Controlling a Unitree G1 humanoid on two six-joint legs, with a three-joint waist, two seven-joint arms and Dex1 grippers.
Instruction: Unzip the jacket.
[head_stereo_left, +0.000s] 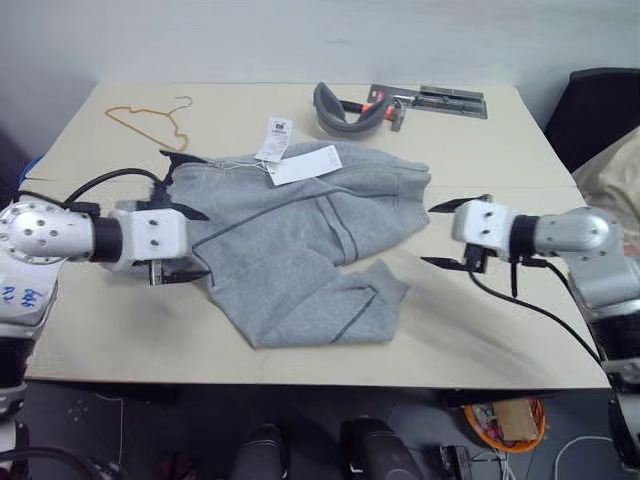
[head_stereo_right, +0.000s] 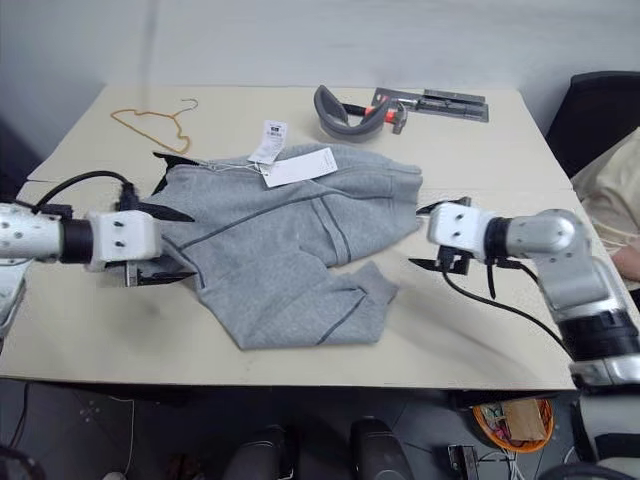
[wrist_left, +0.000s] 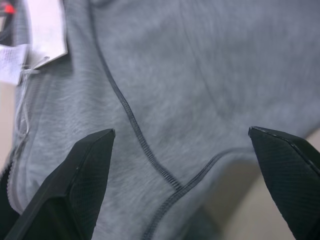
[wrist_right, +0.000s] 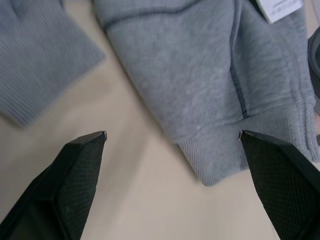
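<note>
Flanking jacket (head_stereo_left: 300, 240); 2 grippers agape

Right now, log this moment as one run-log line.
jacket: crumpled on table, unzipping not begun | left gripper: jaws open, at jacket edge | right gripper: jaws open, beside hem

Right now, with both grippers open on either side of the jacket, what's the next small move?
Probably ease the left gripper toward the jacket's collar end by the white tags. The jacket lies crumpled, no zipper pull shows, and the right gripper hangs open beside the hem, holding nothing.
</note>
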